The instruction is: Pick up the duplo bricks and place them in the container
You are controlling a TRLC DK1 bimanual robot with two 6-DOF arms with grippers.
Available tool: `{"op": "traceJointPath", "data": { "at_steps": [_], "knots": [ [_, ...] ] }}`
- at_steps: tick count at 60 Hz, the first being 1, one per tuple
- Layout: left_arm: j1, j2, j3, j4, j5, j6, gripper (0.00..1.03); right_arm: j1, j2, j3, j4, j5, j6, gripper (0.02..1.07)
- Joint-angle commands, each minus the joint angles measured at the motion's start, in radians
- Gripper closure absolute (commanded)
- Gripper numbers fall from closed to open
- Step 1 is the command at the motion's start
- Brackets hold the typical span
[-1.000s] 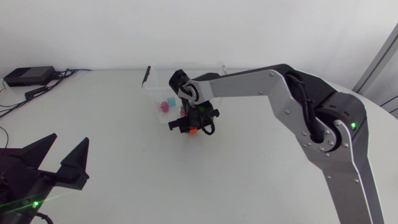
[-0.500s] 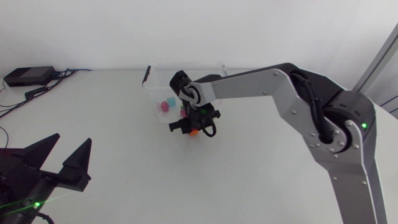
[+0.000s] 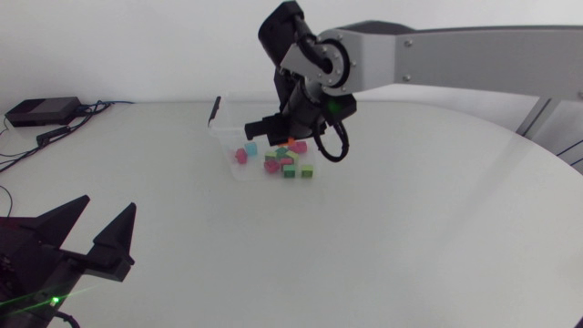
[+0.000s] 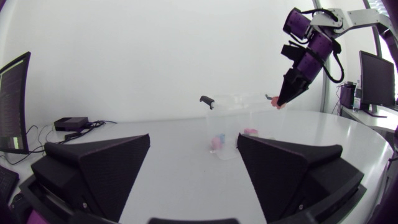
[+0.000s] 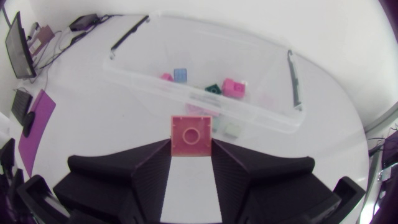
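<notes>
The right gripper [image 5: 191, 149] clamps an orange brick [image 5: 191, 135]; under it the container [image 5: 140, 78] holds several bricks [image 5: 233, 88]. The left gripper [image 4: 193, 140] stands wide open, empty.

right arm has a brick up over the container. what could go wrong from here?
1. In the right wrist view the brick looks short of the container's near wall; released now, it may hit the rim or land outside.
2. The right fingers seem to pinch only its rear corners, so it could slip early.
</notes>
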Motion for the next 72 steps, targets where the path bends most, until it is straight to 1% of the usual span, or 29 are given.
{"op": "traceJointPath", "data": {
  "at_steps": [1, 14, 21, 37, 44, 49, 54, 62, 64, 66, 67, 68, 69, 70, 72],
  "knots": [
    [-0.008, -0.011, -0.022, -0.003, -0.006, -0.022, 0.05, -0.023, -0.011, 0.05, -0.003, 0.013, -0.024, 0.7],
    [-0.008, -0.011, -0.022, -0.003, -0.006, -0.022, 0.05, -0.066, 0.01, 0.154, 0.014, 0.021, -0.056, 0.7],
    [-0.006, -0.011, -0.022, -0.003, -0.006, -0.022, 0.05, -0.106, 0.039, 0.188, 0.08, 0.026, -0.094, 0.7],
    [-0.006, -0.011, -0.022, -0.003, -0.006, -0.022, 0.05, -0.2, 0.202, 0.298, 0.159, 0.017, -0.145, 0.69],
    [-0.006, -0.011, -0.022, -0.003, -0.006, -0.022, 0.05, -0.215, 0.272, 0.358, 0.164, 0.017, -0.162, 0.69],
    [-0.006, -0.011, -0.022, -0.003, -0.006, -0.022, 0.05, -0.217, 0.3, 0.369, 0.172, 0.017, -0.172, 0.69],
    [-0.006, -0.011, -0.022, -0.003, -0.006, -0.022, 0.05, -0.22, 0.311, 0.358, 0.207, 0.02, -0.183, 0.69],
    [-0.005, -0.011, -0.022, -0.003, -0.006, -0.022, 0.05, -0.224, 0.321, 0.356, 0.219, 0.027, -0.186, 0.66],
    [-0.005, -0.011, -0.022, -0.003, -0.006, -0.022, 0.05, -0.224, 0.32, 0.349, 0.227, 0.03, -0.188, 0.59],
    [0.006, -0.011, -0.022, -0.003, -0.006, -0.022, 0.05, -0.224, 0.318, 0.344, 0.228, 0.032, -0.188, 0.44],
    [0.015, -0.011, -0.022, -0.003, -0.006, -0.022, 0.05, -0.224, 0.318, 0.341, 0.227, 0.032, -0.186, 0.34],
    [0.02, -0.011, -0.022, -0.003, -0.006, -0.022, 0.05, -0.224, 0.318, 0.339, 0.227, 0.032, -0.186, 0.27],
    [0.037, -0.011, -0.022, -0.003, -0.006, -0.022, 0.05, -0.224, 0.315, 0.335, 0.225, 0.032, -0.185, 0.13],
    [0.047, -0.011, -0.022, -0.003, -0.006, -0.022, 0.05, -0.224, 0.308, 0.326, 0.225, 0.032, -0.182, 0.06],
    [0.063, -0.011, -0.022, -0.003, -0.006, -0.022, 0.05, -0.224, 0.286, 0.301, 0.239, 0.037, -0.179, 0.06]
  ]
}}
